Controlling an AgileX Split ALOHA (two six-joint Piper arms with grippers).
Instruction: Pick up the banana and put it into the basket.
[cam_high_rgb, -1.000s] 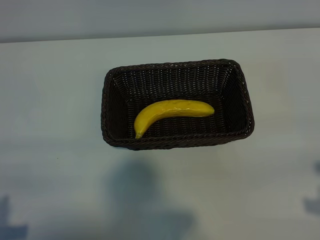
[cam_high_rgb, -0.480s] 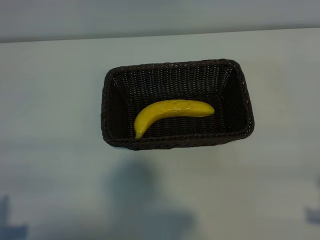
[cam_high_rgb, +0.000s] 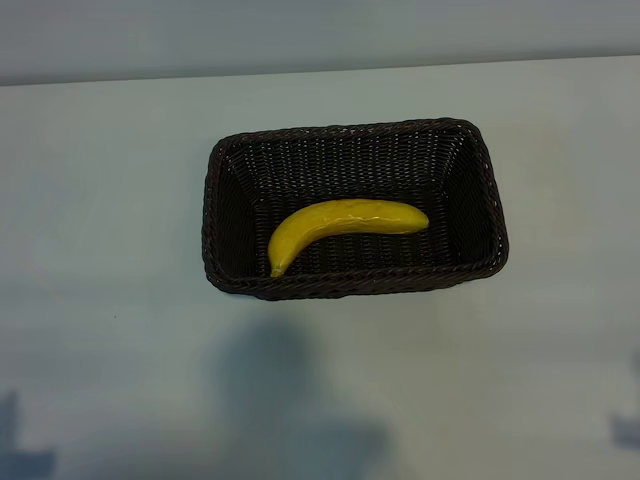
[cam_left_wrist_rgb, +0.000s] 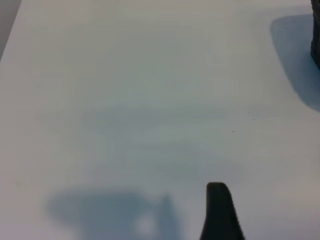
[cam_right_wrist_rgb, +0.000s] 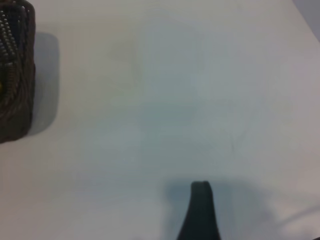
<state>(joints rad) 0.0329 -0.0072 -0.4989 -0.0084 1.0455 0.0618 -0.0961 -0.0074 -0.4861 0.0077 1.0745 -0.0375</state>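
The yellow banana (cam_high_rgb: 340, 226) lies on the floor of the dark brown wicker basket (cam_high_rgb: 213, 215), its thin end toward the near left corner. No arm shows in the exterior view. In the left wrist view my left gripper (cam_left_wrist_rgb: 165, 230) hangs over bare table, one dark finger (cam_left_wrist_rgb: 219, 212) showing and nothing between the jaws; a sliver of the basket (cam_left_wrist_rgb: 316, 42) sits at the frame's edge. My right gripper (cam_right_wrist_rgb: 160, 230) is likewise open over bare table, one finger (cam_right_wrist_rgb: 200, 212) in view, with a corner of the basket (cam_right_wrist_rgb: 15, 80) well off to the side.
The basket stands mid-table on a pale, plain tabletop (cam_high_rgb: 110, 300). The table's far edge (cam_high_rgb: 320, 70) meets a grey wall. Soft shadows lie on the table in front of the basket and at the two near corners.
The banana and basket have not moved. A dark shadow at the right edge of the exterior view has slipped a little lower and farther out.
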